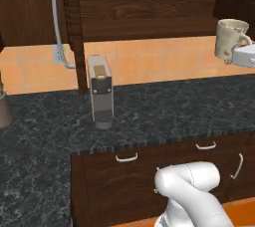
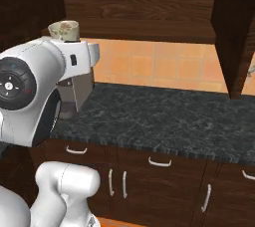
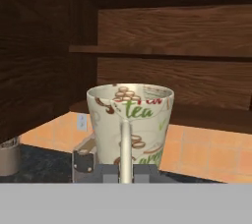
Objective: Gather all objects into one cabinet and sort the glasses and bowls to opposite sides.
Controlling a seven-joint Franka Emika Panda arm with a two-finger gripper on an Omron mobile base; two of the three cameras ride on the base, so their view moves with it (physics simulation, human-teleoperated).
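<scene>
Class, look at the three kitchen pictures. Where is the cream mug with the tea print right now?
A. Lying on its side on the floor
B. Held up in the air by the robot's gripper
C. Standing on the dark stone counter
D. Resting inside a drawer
B: the cream mug sits clear above the counter, with the gripper shut on its handle.

arm shell (image 2: 30, 86): glossy white, rounded, bulbous segments
joint cap (image 2: 12, 84): black round disc, concentric rings, small white centre mark, tiny red and blue dots
lower link (image 1: 191, 186): white curved elbow, faint dotted seam line along it
base link (image 2: 64, 186): white, rounded, smooth
hand housing (image 2: 79, 54): white boxy block, small dark rectangular mark on its side
hand underside (image 2: 74, 94): grey, darker than the shell
wrist end (image 1: 244, 54): white, flat, grey edge
</scene>
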